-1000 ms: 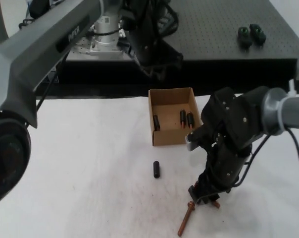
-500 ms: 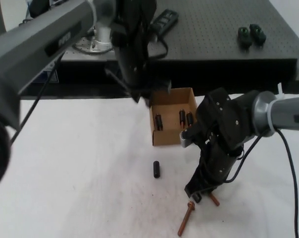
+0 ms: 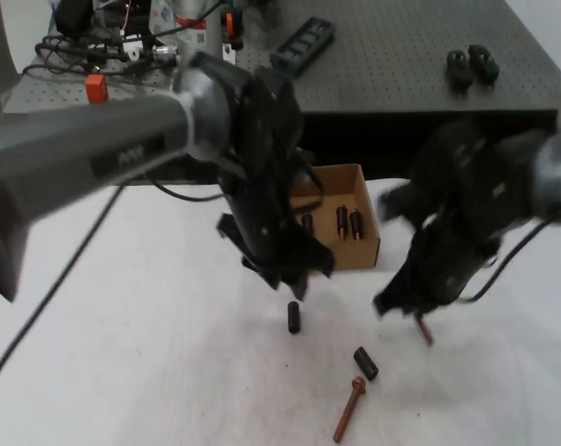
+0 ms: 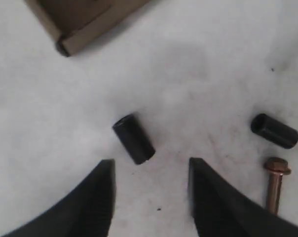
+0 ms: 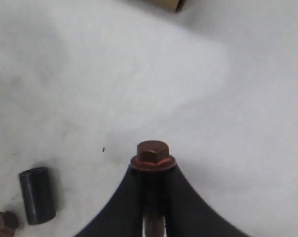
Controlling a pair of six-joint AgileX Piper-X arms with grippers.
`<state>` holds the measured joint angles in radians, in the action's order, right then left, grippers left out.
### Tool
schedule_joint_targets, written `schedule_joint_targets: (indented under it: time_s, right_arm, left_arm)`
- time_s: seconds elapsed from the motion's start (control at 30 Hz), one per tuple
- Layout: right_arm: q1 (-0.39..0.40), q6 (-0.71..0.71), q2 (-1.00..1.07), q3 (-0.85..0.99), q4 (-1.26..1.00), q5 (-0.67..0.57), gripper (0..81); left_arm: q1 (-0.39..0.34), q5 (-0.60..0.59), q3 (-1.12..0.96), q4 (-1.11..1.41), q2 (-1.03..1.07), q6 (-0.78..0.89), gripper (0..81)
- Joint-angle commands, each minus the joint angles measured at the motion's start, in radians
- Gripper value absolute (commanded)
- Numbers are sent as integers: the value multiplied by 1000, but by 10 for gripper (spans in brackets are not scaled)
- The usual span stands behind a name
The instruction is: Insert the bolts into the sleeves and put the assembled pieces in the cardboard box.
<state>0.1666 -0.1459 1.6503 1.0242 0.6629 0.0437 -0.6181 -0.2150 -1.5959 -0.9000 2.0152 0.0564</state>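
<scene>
Brown cardboard forms the cardboard box (image 3: 341, 181), seen in the high view toward 12 o'clock on the white cloth (image 3: 123, 353). Three assembled pieces (image 3: 343, 221), black with copper ends, are laid inside. At the box's 6 o'clock a first sleeve (image 3: 293, 318) is found under the left gripper (image 3: 285, 274). A second sleeve (image 3: 365, 363) and a loose bolt (image 3: 348, 409) are set toward 5 o'clock.

In the left wrist view the left gripper's dark fingers (image 4: 97, 197) are spread, with the smooth, cylindrical first sleeve just beyond them, untouched.

In the right wrist view a copper, hex-headed held bolt (image 5: 153, 154) is pinched by the right gripper (image 5: 154, 173).
</scene>
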Motion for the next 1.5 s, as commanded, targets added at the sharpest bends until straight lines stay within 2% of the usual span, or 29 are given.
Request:
schedule_joint_targets:
  time_s: [0.0, 0.1, 0.4, 0.5, 0.67, 0.7, 0.8, 0.9, 1.0, 1.1, 1.17, 1.3, 1.4, 1.47]
  right_arm:
    - [-31, 22, -113, 3, 50, -44, 21]
    - [-39, 35, -179, -18, 57, -44, 21]
    - [-39, 64, -323, -134, 57, -44, 21]
    - [-39, 76, -358, -167, 57, -44, 21]
    - [-39, 86, -394, -186, 58, -44, 21]
    - [-39, 86, -398, -186, 56, -44, 21]
    - [-39, 100, -416, -186, 54, -52, 21]
    - [-39, 135, -452, -192, 9, -148, 21]
    - [-39, 182, -522, -229, -147, -267, 21]
    - [-39, 309, -601, -300, -367, -409, 21]
    - [-39, 446, -634, -352, -534, -504, 21]
    - [-30, 742, -639, -448, -937, -641, 21]
    - [-15, 852, -619, -476, -1108, -664, 21]
    - [-4, 857, -610, -475, -1121, -664, 21]
  left_arm:
    - [-15, 40, -2, 37, 12, 21, 432]
    - [-19, 94, -2, 57, 41, 47, 447]
    - [-19, 99, -2, 63, 115, 104, 442]
    - [-19, 97, -2, 63, 122, 131, 347]
    - [-19, 28, -2, 57, 122, 122, 41]
    - [-19, 17, -2, 57, 122, 122, 10]
    - [-19, -29, -2, 56, 112, 120, 0]
    - [-19, -98, 0, 46, 65, 88, 0]
    - [-19, -144, 49, 66, -36, 26, 0]
    - [-19, -222, 212, 228, -209, -9, 7]
    - [-19, -299, 343, 403, -319, -15, 6]
    - [-19, -540, 608, 774, -497, -10, 6]
    - [-19, -591, 717, 996, -580, 72, 6]
    - [-19, -611, 751, 1084, -608, 122, 6]
